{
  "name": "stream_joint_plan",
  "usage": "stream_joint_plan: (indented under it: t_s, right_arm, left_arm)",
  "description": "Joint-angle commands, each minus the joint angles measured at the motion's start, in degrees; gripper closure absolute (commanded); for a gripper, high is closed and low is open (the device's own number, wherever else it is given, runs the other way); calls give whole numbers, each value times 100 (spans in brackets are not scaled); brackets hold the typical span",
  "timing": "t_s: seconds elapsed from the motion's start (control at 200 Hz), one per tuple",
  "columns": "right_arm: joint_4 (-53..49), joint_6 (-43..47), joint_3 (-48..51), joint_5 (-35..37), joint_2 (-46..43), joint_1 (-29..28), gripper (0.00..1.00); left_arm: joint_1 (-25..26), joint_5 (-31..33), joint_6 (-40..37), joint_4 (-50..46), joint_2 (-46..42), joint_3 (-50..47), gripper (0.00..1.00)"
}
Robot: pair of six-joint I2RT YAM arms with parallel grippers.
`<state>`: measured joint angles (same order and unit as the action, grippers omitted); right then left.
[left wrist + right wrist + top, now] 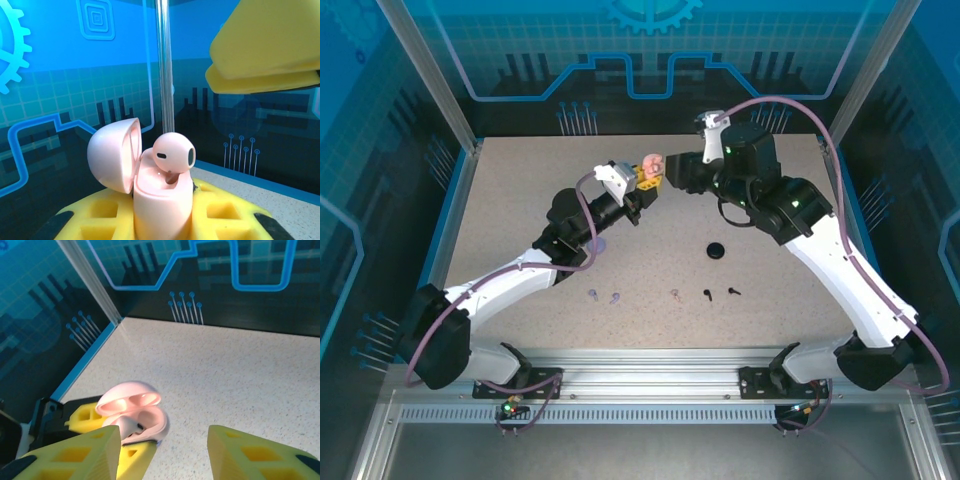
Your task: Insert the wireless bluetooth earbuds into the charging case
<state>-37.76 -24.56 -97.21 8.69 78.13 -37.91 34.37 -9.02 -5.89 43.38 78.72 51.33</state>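
Left wrist view puts the pink earbud [173,152] in the middle: its rounded head stands proud of the pink charging case [160,200], with the stem going down into one well. Its long axis runs roughly upright, along the depth of the case and leaning a little to the right. The lid [112,155] is swung open to the left, clear of the bud. The left gripper [162,222] is clamped on the case body, a yellow pad pressing each side, and holds it up off the table [520,200].

I judge the coming move to be a push down along that stem axis, which falls to the right arm. The right gripper's fingers [265,50] hang above and to the right of the bud, apart from it. From the right wrist, the right gripper [165,455] has its jaws spread with nothing between them. The case sits ahead and low, close beside the left-hand finger rather than centred in the gap.

The well hides the stem, so I cannot tell how deep the bud sits. In the right wrist view the finger cuts off the near side of the case and the bud is hard to make out. From the top external camera the case is just a small pink blob where the two grippers meet, and a second pink earbud [675,294] lies on the table, well apart.
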Motion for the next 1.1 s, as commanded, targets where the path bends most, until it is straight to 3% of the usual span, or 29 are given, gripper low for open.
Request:
stream_joint_plan:
  t_s: [0.0,1.096]
  right_arm:
    - [-286,79,-356,-170,216,-91,51]
    - [-593,596,-699,187,936,-408,64]
  left_arm:
    - [32,-170,92,12,46,86,100]
    - [26,-285,132,-48,-22,213,100]
